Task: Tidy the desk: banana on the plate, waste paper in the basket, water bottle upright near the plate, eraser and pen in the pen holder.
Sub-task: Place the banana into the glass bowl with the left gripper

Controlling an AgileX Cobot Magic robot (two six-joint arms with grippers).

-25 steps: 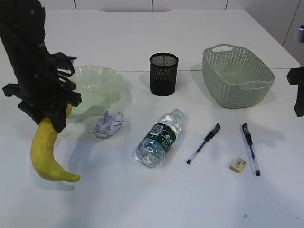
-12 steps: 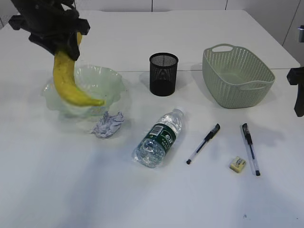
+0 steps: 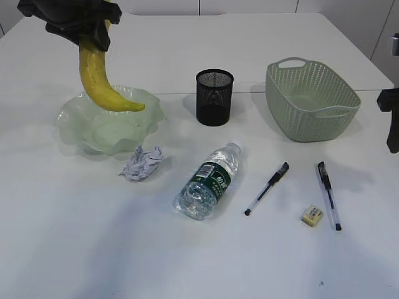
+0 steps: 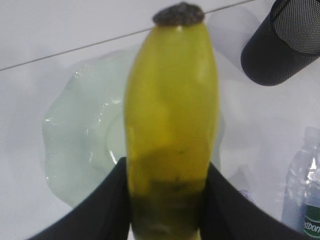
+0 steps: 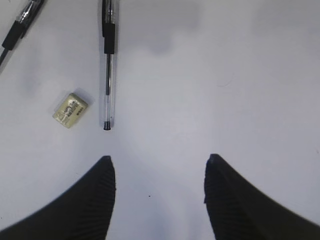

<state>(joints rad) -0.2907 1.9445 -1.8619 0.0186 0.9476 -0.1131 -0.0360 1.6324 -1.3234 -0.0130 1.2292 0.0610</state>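
White table (image 3: 187, 261) under even light, pale panelled wall (image 3: 249, 6) behind.

My left gripper (image 4: 167, 200) had matt black fingers round a smooth, waxy banana (image 3: 100, 78). Plate (image 3: 75, 121) looked translucent glossy plastic w/ wavy rim. Pen holder (image 3: 215, 97) was black metal mesh; basket (image 3: 312, 99) matt woven-look plastic; waste paper (image 3: 141, 163) crumpled, rough; water bottle (image 3: 209, 182) clear, shiny plastic.
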